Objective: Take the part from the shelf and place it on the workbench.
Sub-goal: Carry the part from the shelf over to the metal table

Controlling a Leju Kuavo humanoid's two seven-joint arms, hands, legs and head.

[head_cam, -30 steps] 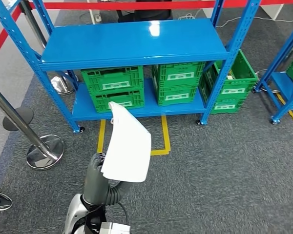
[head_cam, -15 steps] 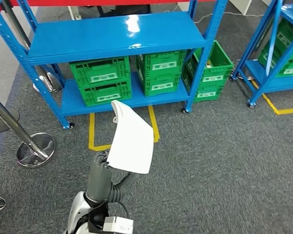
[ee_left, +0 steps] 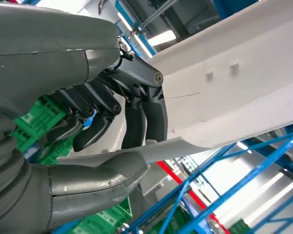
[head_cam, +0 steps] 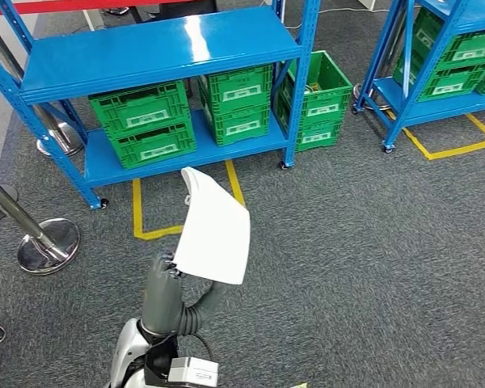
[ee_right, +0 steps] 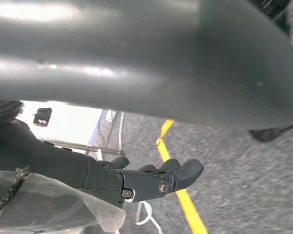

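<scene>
Grey carpet (head_cam: 362, 242) spreads before us, marked with yellow floor tape (head_cam: 139, 230). On it stand two blue shelf racks: one rack (head_cam: 154, 56) straight ahead and a second rack (head_cam: 435, 48) off to the right. We count four green crates (head_cam: 142, 121) on the near rack's lower shelf, stacked two and two, and two more green crates stacked on the floor just beside its right post. Further green crates on the second rack are cut off by the edge, so we cannot tell their number. Two chrome stanchion bases (head_cam: 48, 245) show at the left.

Our left hand (head_cam: 162, 289) holds one white part (head_cam: 214, 230), a thin curved panel, up in front of us above the carpet. From the left wrist, the thumb (ee_left: 100, 178) and dark fingers (ee_left: 152, 119) pinch the panel's edge between them. Our right hand (ee_right: 152, 178) hangs over the carpet with fingers extended and holding nothing.
</scene>
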